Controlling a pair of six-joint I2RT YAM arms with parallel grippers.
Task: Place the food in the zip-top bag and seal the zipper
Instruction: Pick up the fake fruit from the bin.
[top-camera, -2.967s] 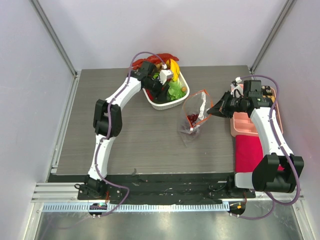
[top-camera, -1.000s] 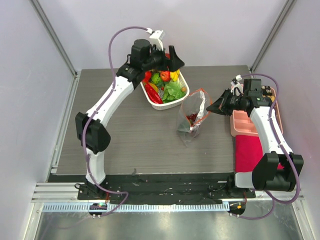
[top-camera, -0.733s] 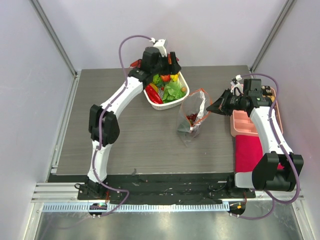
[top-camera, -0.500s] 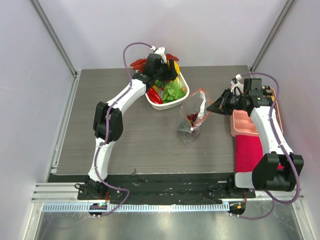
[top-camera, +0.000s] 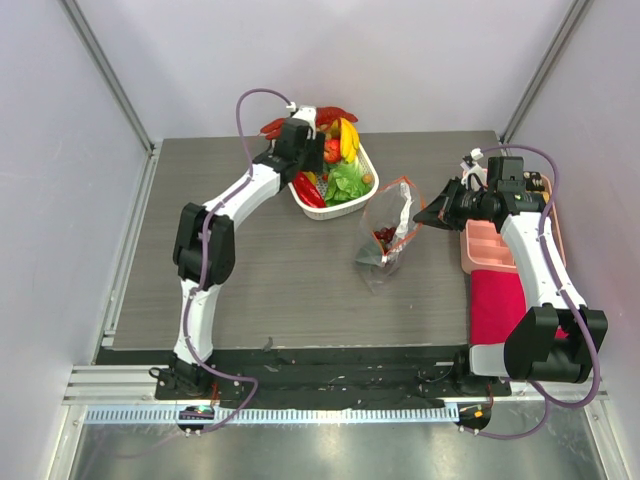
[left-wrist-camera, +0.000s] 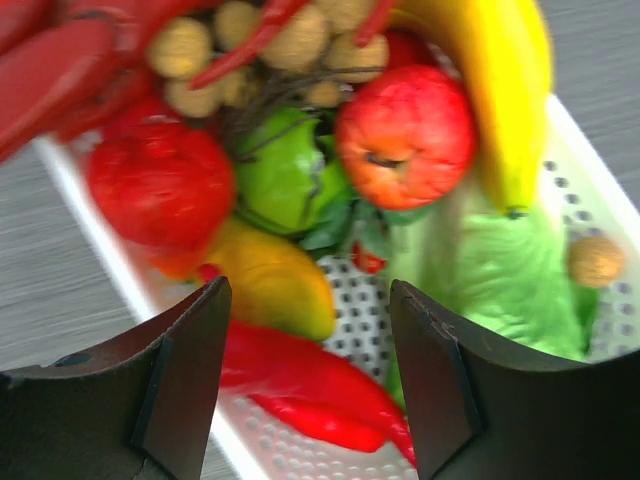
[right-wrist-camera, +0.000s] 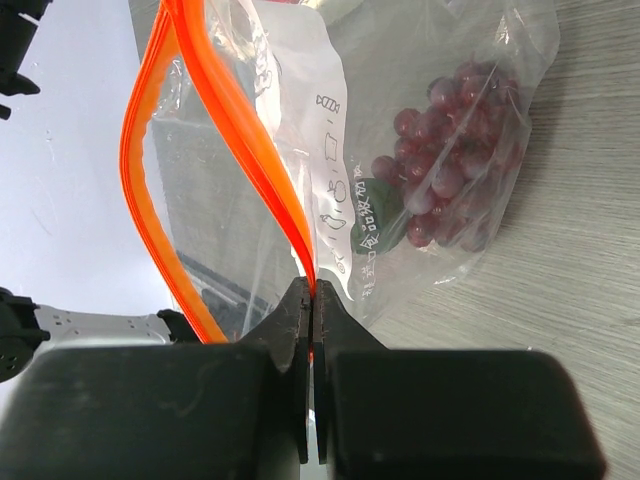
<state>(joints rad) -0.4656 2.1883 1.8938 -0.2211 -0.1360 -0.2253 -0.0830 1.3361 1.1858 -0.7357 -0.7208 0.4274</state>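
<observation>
Firmly in right gripper (right-wrist-camera: 311, 295) jaws: zipper (right-wrist-camera: 225, 100).

Bright, even, diffuse light; shadows on the worktop (top-camera: 300, 280) are faint. The left wrist view is soft and blurred, the left pincer (left-wrist-camera: 310, 288) dark. The zip-top bag (right-wrist-camera: 340, 170) looks sharp, with mild glints.

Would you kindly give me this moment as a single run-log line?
left claw: open above basket of toy food | right claw: shut on zipper, holding zip-top bag mouth open | bag contents: grapes and a dark green item | seal: not done
</observation>
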